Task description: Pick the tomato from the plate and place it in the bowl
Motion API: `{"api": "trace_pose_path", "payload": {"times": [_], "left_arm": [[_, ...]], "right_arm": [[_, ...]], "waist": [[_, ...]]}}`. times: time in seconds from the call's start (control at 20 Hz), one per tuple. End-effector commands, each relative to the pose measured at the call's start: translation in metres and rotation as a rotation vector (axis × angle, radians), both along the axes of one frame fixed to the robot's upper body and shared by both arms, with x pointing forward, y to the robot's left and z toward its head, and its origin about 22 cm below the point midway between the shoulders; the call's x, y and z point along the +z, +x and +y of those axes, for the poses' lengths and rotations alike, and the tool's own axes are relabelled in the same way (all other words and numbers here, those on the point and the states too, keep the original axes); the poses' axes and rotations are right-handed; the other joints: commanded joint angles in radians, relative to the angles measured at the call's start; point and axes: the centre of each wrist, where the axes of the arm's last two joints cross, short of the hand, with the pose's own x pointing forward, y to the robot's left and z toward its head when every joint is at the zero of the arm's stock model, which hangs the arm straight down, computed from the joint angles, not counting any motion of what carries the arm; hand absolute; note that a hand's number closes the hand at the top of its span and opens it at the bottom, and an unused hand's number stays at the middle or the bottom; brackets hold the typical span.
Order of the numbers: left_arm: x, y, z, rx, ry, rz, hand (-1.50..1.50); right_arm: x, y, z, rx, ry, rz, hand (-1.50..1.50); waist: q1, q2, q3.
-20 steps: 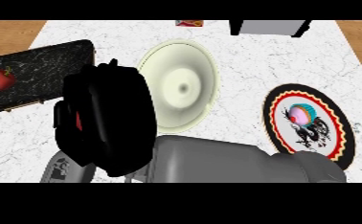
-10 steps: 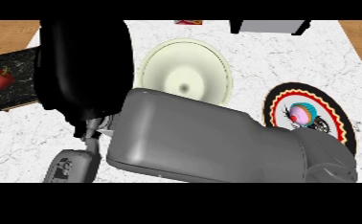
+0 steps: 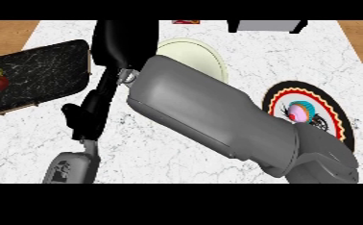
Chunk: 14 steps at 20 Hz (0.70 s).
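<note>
Your right hand [image 3: 124,39] shows as one black mass near the far side of the counter [image 3: 177,159], between the right edge of the dark plate [image 3: 50,77] and the cream bowl [image 3: 195,58], and it covers the bowl's left rim. How far this hand is open, and whether it has hold of anything, you cannot tell from here. Its grey forearm lies across the middle of the view, so much of the counter is hidden. There is a red spot on the dark plate at the very left edge of the view (only a part of it shows). Your left hand [image 3: 85,116] is low at the left, in front of the dark plate; its state also cannot be told. At the right lies a patterned plate [image 3: 284,94], near the counter's right edge. Bare counter shows at the bottom centre.
</note>
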Motion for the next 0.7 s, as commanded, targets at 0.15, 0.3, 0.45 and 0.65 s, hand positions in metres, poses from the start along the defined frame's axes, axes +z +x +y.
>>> {"api": "trace_pose_path", "payload": {"times": [0.15,0.3,0.45,0.65], "left_arm": [[0.0,0.001,0.003,0.002,0.01,-0.02,0.0],[0.005,0.006,-0.001,0.023,0.005,-0.011,0.0],[-0.007,-0.006,0.014,0.011,0.001,-0.011,0.0],[-0.006,-0.005,0.003,0.012,-0.011,0.001,0.0]], "right_arm": [[-0.056,0.04,-0.033,-0.12,-0.067,0.064,1.5],[-0.074,0.047,-0.048,-0.133,-0.116,0.09,1.5],[-0.094,0.067,-0.069,-0.16,-0.087,0.119,1.5],[-0.111,0.065,-0.088,-0.11,-0.047,0.246,1.5]], "waist": [[-0.008,0.003,0.001],[-0.015,0.001,0.001],[0.001,0.006,0.001],[-0.011,0.002,0.001]]}}
